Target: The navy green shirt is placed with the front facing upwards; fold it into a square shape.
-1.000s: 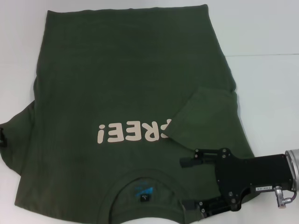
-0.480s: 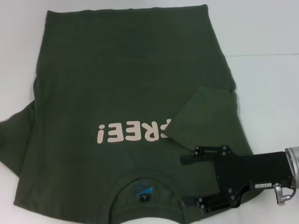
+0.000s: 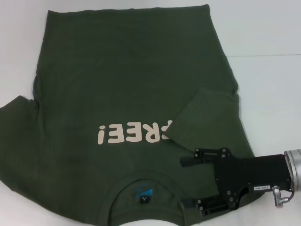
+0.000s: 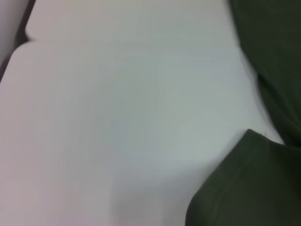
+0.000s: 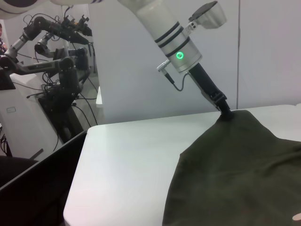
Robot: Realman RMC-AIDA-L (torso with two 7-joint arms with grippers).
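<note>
A white table [image 3: 268,33] fills the head view, and most of it is covered by the navy green shirt [image 3: 127,80]. The shirt lies front side up, spread from the 12 o'clock edge of the view down to 6 o'clock. Its hem is at 12 o'clock and its round collar [image 3: 141,186] sits at 6 o'clock, nearest the robot, with a blue label print [image 3: 143,194] inside it. Pale pink lettering [image 3: 134,133] runs across the chest, reading upside down from this side. The sleeve at 3 o'clock [image 3: 202,115] is folded inward over the shirt body and covers the end of the lettering. The sleeve at 9 o'clock [image 3: 16,117] is held up by the left gripper, reaching past the edge of the view.

The right gripper [image 3: 188,182], black, reaches in from 4 o'clock and sits over the shoulder of the shirt just beside the collar. Its two fingers stand apart with bare cloth between them, holding nothing.

In the right wrist view, the left gripper [image 5: 225,112] appears across the table on a white arm with a green light, its tip down at a raised corner of the shirt. Its jaws are clenched on the cloth. The left wrist view shows only table surface and dark cloth along one side.
</note>
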